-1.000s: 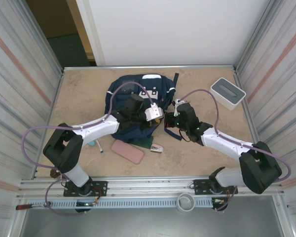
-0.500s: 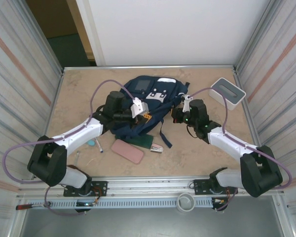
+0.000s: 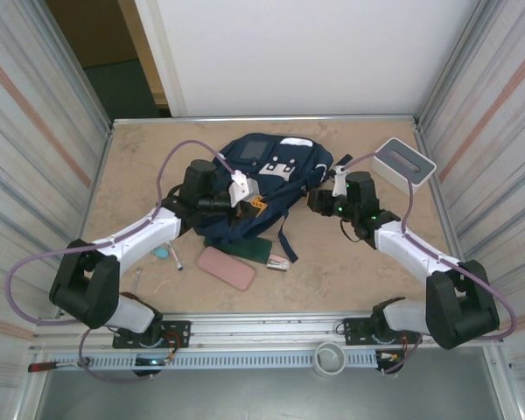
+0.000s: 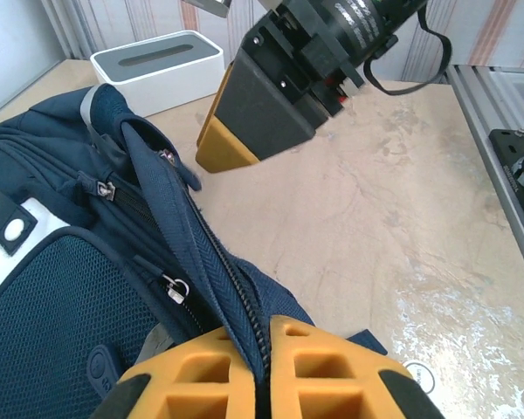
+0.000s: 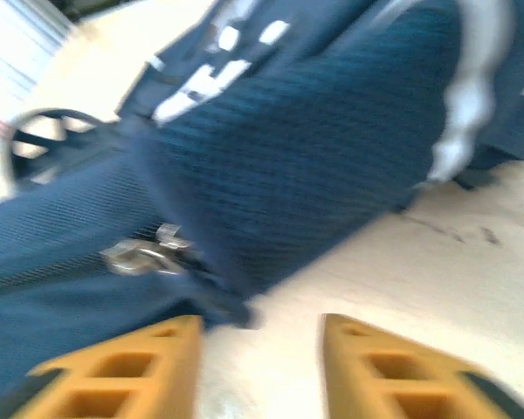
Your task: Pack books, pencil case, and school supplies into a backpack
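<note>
The navy backpack point(image 3: 267, 175) lies at mid-table with its white patches facing up. My left gripper point(image 3: 255, 205) is shut on the backpack's zipper band point(image 4: 201, 253), and its orange fingers point(image 4: 332, 367) pinch the band from both sides. My right gripper point(image 3: 316, 200) stands open just off the backpack's right edge. Bare table shows between its fingers point(image 5: 122, 375) beside the blurred fabric point(image 5: 314, 148). A pink pencil case point(image 3: 226, 268), a dark book point(image 3: 255, 251), a small stapler point(image 3: 278, 261) and a pen point(image 3: 173, 256) lie on the table in front of the backpack.
A white box with a grey top point(image 3: 405, 164) stands at the back right, near my right arm. Striped curtains close in both sides of the table. A loose navy strap point(image 3: 286, 242) trails from the backpack toward the stapler.
My right gripper has opened and let go of the backpack, drawing back slightly to the right. The backpack shifted to the right; my left gripper keeps its hold.
</note>
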You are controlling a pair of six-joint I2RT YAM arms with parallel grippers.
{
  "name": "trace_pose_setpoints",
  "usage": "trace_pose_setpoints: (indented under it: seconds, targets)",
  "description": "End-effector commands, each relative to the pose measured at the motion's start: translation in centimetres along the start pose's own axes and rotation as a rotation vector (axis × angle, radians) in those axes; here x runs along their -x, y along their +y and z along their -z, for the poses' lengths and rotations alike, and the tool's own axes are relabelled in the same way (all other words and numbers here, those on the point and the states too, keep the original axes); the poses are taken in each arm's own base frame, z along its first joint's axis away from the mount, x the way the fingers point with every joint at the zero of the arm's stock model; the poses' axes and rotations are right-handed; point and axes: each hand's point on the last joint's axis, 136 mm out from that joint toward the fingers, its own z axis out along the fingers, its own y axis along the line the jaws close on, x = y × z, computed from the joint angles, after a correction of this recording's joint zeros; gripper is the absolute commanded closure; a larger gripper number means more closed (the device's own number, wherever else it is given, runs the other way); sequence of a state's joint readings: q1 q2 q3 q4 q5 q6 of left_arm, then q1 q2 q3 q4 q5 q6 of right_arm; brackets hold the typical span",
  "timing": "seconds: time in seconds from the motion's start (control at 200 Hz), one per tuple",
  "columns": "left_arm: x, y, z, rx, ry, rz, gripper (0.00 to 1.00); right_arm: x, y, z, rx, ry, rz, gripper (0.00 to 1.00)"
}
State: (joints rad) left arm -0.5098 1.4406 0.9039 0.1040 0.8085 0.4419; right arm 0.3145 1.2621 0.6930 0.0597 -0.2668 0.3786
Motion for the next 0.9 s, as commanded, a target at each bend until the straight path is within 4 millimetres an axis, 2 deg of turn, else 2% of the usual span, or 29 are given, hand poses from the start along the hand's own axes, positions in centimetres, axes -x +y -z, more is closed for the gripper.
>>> trace_pose_setpoints:
  seconds: [0.0, 0.055, 0.125, 0.175, 0.336, 0.446, 0.546, 0.646, 0.691, 0.701, 0.721, 0.746, 0.792, 0.892]
  targets:
    - [3.2, 0.2, 0.5, -0.025, -0.102, -0.072, 1.00, 1.5, -0.3, 2.4, 0.022, 0.021, -0.045, 0.41]
    - [3.0, 0.3, 0.3, -0.029, -0.101, -0.067, 1.00, 2.4, -1.3, 2.9, 0.028, 0.021, -0.154, 0.33]
    - [3.0, 0.4, 0.2, -0.035, -0.103, -0.060, 1.00, 3.1, -2.8, 2.9, 0.027, 0.031, -0.316, 0.18]
    - [3.0, 0.3, 0.1, -0.040, -0.103, -0.056, 1.00, 3.4, -3.5, 2.5, 0.027, 0.043, -0.411, 0.13]
    - [2.6, 0.3, -0.2, -0.040, -0.091, -0.050, 1.00, 4.8, -4.4, 0.5, 0.012, 0.045, -0.563, 0.09]
    - [2.3, 0.2, -0.7, -0.043, -0.076, -0.051, 1.00, 5.7, -4.9, -1.3, -0.021, 0.046, -0.591, 0.08]
    - [1.9, 0.1, -1.1, -0.048, -0.056, -0.050, 1.00, 5.6, -5.2, -3.5, -0.056, 0.078, -0.591, 0.09]
    - [1.2, 0.0, -1.6, -0.050, -0.032, -0.050, 1.00, 5.7, -4.9, -5.7, -0.016, 0.111, -0.598, 0.18]
    - [0.8, 0.0, -1.8, -0.048, -0.017, -0.048, 1.00, 5.5, -4.9, -6.5, -0.008, 0.131, -0.590, 0.29]
    - [0.8, 0.0, -1.8, -0.048, -0.014, -0.048, 1.00, 5.5, -4.9, -6.6, -0.008, 0.133, -0.587, 0.29]
    - [0.6, 0.1, -1.9, -0.048, -0.007, -0.045, 1.00, 5.2, -5.1, -6.9, -0.016, 0.145, -0.584, 0.36]
    - [0.4, 0.1, -2.0, -0.048, -0.002, -0.043, 1.00, 4.9, -5.4, -7.1, -0.028, 0.152, -0.578, 0.43]
    - [0.2, 0.2, -2.1, -0.043, 0.005, -0.042, 0.99, 4.3, -6.0, -7.1, -0.053, 0.161, -0.576, 0.49]
    - [0.0, 0.5, -2.2, -0.032, 0.020, -0.049, 0.97, 4.0, -7.0, -6.3, -0.075, 0.146, -0.577, 0.69]
